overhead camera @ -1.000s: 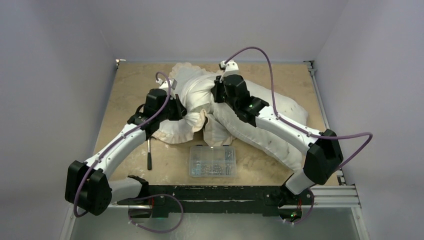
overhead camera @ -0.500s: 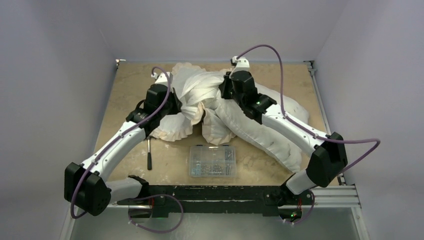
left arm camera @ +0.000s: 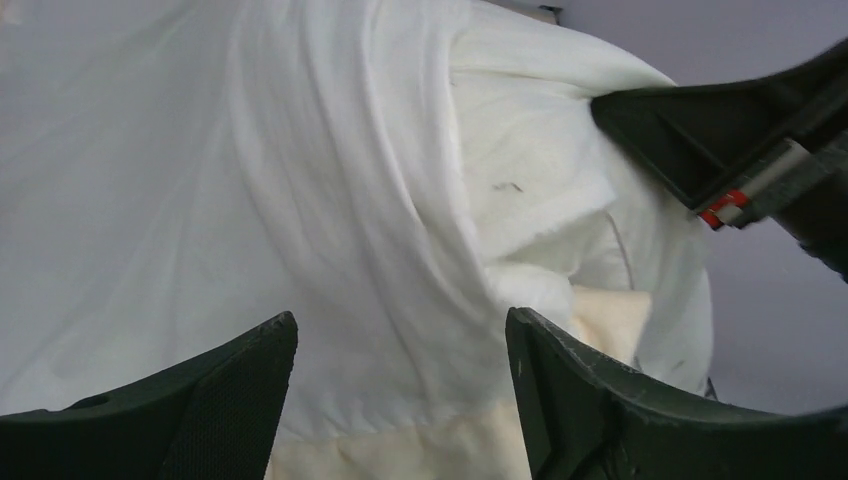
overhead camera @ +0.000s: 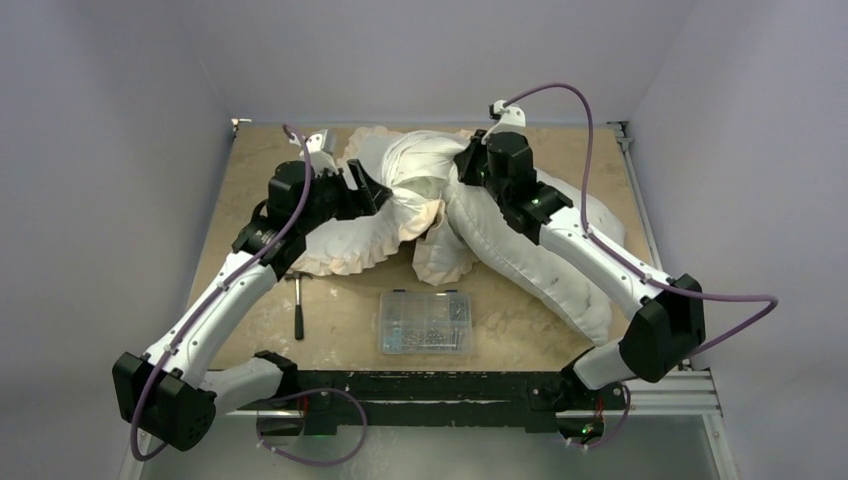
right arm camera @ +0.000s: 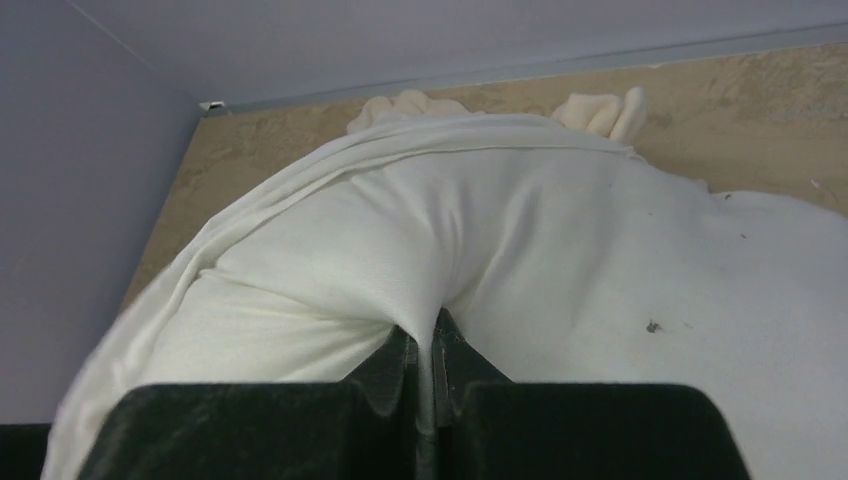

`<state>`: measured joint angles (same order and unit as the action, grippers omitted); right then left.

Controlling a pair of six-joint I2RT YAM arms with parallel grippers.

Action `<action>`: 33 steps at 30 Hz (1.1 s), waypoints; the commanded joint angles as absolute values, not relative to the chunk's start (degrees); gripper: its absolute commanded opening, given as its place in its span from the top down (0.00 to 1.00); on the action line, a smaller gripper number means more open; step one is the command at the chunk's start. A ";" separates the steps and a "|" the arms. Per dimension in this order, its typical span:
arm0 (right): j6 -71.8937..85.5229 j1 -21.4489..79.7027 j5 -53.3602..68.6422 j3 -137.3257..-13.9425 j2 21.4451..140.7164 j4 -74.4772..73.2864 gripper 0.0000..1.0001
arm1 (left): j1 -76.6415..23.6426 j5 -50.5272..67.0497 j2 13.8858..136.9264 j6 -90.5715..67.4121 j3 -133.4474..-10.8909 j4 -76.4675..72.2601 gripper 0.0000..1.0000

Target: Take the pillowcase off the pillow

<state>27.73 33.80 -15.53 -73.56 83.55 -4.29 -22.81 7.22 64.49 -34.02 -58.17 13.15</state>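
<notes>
Two arms reach to the far middle of the table, where the pillowcase is bunched and stretched over the far end of the pillow. The pillow lies on a slant, its plump off-white body running from that covered end down toward the near right corner, under the right arm. The pillowcase shows cream-white here, with its ruffled frill spilling onto the table on the left and another frilled fold hanging just beside the pillow's near-left flank. The right gripper is at the right side of the bunched cover; its wrist view shows the jaws clamped together on a thin ridge of the white cloth, which is drawn up taut into the pinch. The left gripper sits at the cover's left side, and its wrist view shows the two dark fingers spread wide, the jaws released, with draped folds of the white cover lying between and beyond them. Near the arm bases, well apart from the pillow, stand a clear plastic box of small parts and, to its left, a slim tool with a dark handle.
</notes>
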 commanded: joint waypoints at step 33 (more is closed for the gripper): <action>26.72 31.32 -20.29 -72.76 77.35 3.43 1.00 | -31.71 -12.00 69.32 -36.86 -52.10 18.50 1.00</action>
<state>28.47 32.95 -15.64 -71.53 84.23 -2.07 -31.77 2.48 71.94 -39.31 -53.21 11.90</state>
